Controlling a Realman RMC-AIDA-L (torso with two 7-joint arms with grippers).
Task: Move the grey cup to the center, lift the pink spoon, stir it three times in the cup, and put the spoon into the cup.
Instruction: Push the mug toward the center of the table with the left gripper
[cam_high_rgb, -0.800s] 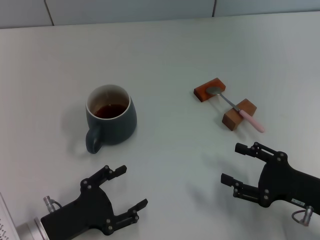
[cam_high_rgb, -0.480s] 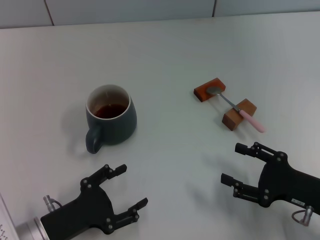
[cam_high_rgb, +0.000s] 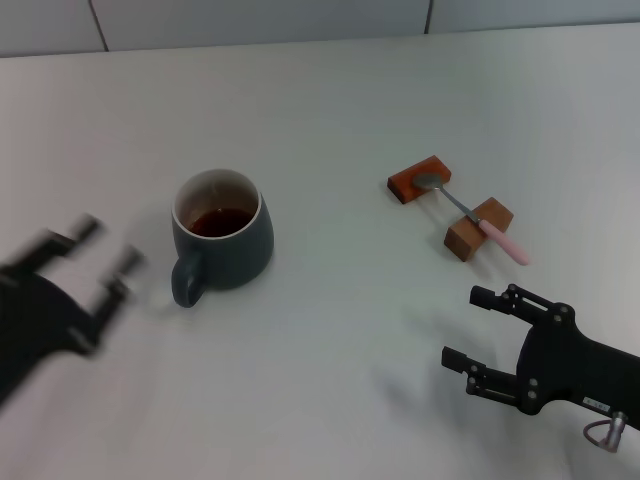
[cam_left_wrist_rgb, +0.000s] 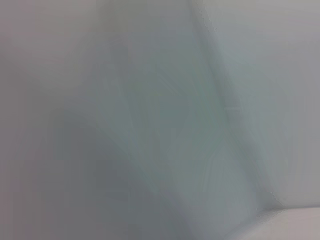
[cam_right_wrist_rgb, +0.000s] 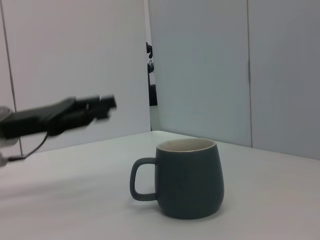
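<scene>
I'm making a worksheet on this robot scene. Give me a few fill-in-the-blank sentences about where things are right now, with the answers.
1. The pink spoon rests across two wooden ____.
2. The grey cup holds dark brown ____.
3. The left gripper is beside the cup's ____, not touching it.
4. The right gripper hovers with its fingers ____, holding nothing.

Missing words: blocks; liquid; handle; open
</scene>
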